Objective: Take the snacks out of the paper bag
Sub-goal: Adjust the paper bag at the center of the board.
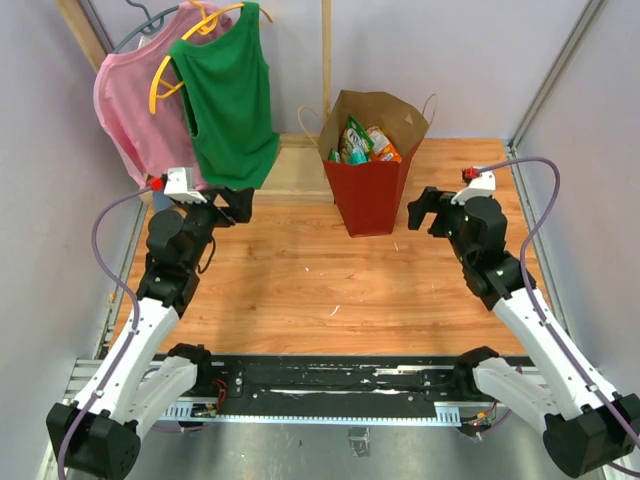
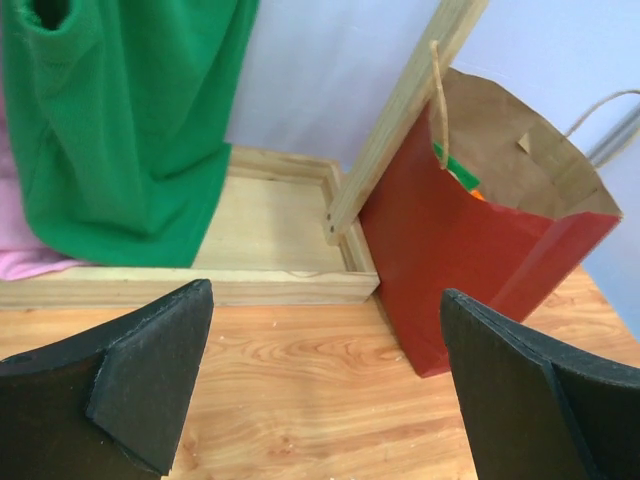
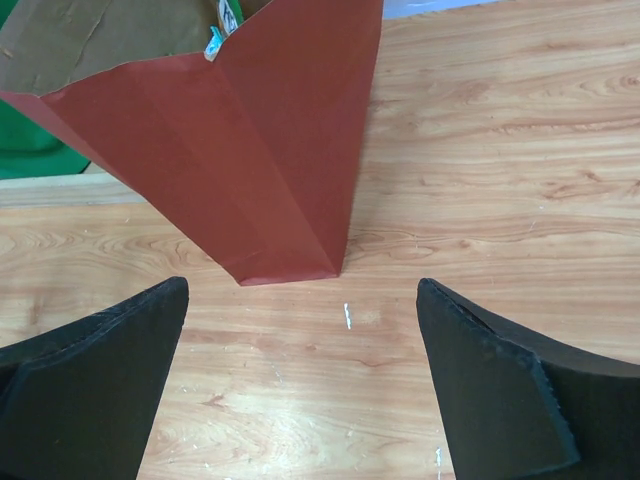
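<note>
One paper bag [image 1: 370,195] holds perhaps three snacks [image 1: 365,141]

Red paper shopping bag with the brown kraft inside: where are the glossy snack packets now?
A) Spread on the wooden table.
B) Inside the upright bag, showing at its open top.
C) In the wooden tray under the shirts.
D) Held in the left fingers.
B: the top view shows the glossy snack packets inside the upright red paper shopping bag; the left fingers and right fingers are open, empty.

Wood-grain table [image 1: 300,285] carries paper bag [image 1: 368,195], wooden tray [image 2: 270,235].
</note>
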